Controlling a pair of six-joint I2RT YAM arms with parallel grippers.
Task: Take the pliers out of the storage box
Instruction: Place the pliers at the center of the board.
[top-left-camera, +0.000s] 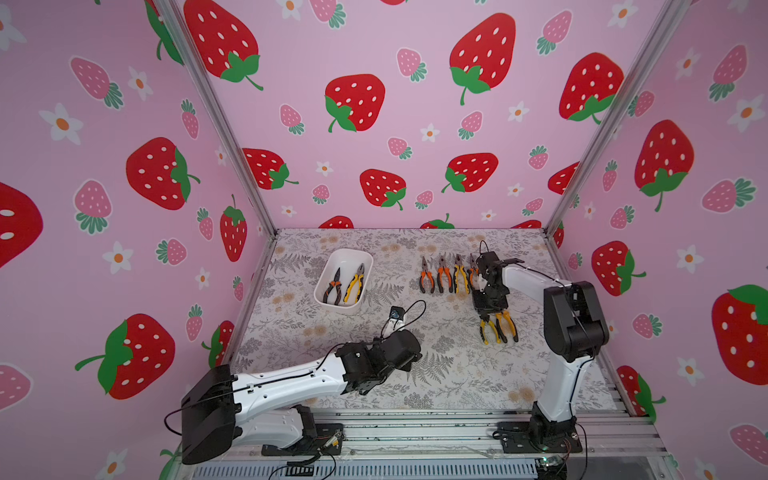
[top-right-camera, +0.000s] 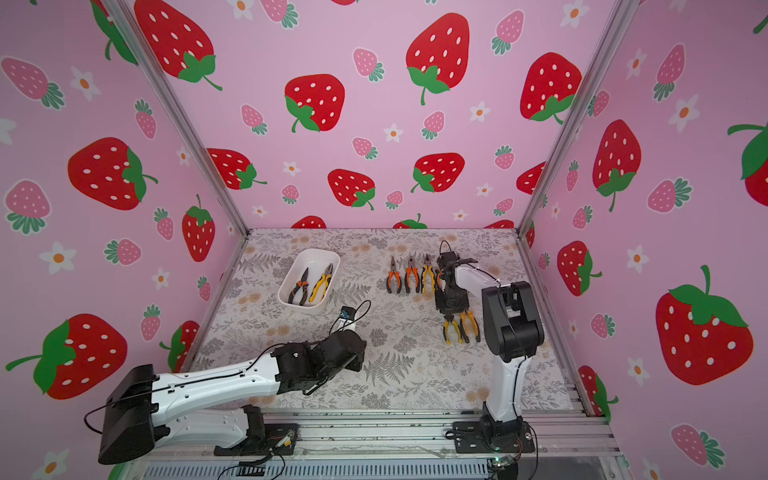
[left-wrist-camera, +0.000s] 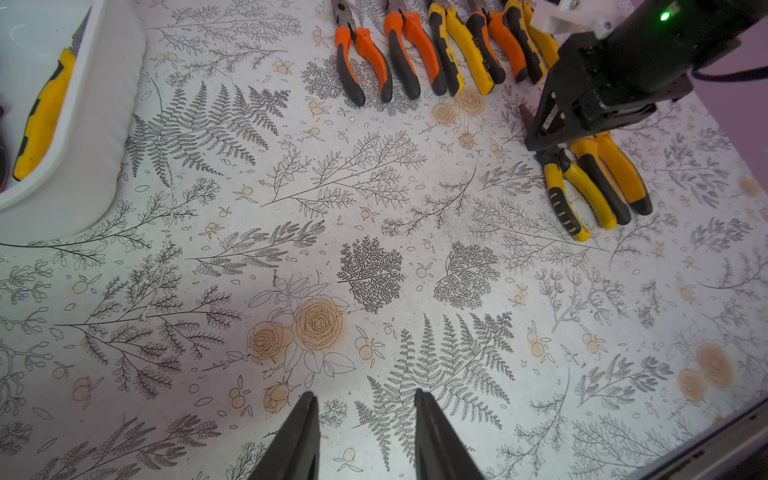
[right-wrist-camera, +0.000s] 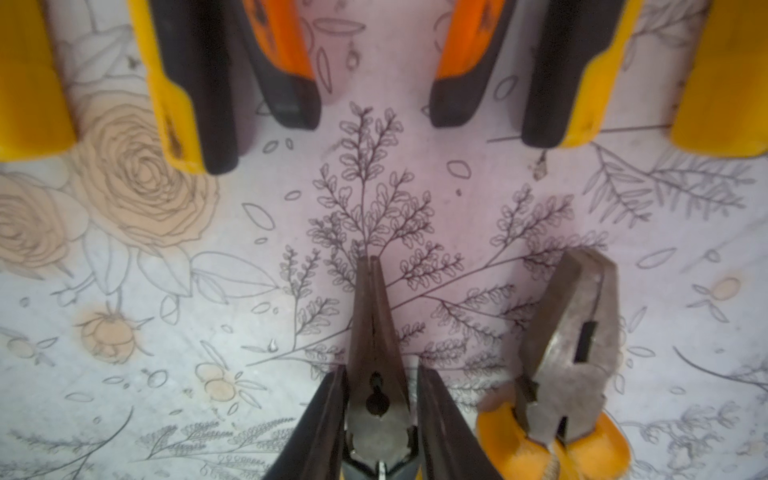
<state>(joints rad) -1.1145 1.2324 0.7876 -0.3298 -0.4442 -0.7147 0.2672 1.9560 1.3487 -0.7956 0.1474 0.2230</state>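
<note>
Pliers, item in hand: needle-nosed pliers (right-wrist-camera: 374, 328), yellow-handled, laid flat on the floral table cover (top-left-camera: 457, 374) at three o'clock of its middle. The right gripper (right-wrist-camera: 381, 372) is set astride the head of this tool with jaws narrowly parted. A sliver of cover is seen on one side, so no firm clamp is judged to be applied (contact on the opposite side cannot be ruled out).

Adjacent item: combination pliers (right-wrist-camera: 569, 332), orange-yellow handles, lying just beside at three o'clock of the first.

Row of pliers (top-left-camera: 444, 276): found at eleven o'clock of the right gripper. Five are counted in the left wrist view, orange and yellow handles mixed, with heads pointed to twelve o'clock.

Left gripper (left-wrist-camera: 365, 395): partly open, nothing between its fingers, held over bare cover at five o'clock of the box.

Storage box (top-left-camera: 337, 309): white tub at ten o'clock of the table's middle. Two tools are listed as contents, lying side by side with heads toward one o'clock:
- orange-and-black pliers (top-left-camera: 333, 286)
- yellow-and-black pliers (top-left-camera: 355, 282)

Step in hand: the set-down of a seventh tool is judged to be under way.

Next move: the jaws need to be widened clear and raised straight up, so that the neighbouring tool is not nudged. A reach into the box is then called for. A grip near the pivot is advised, since little room is left by the walls.
</note>
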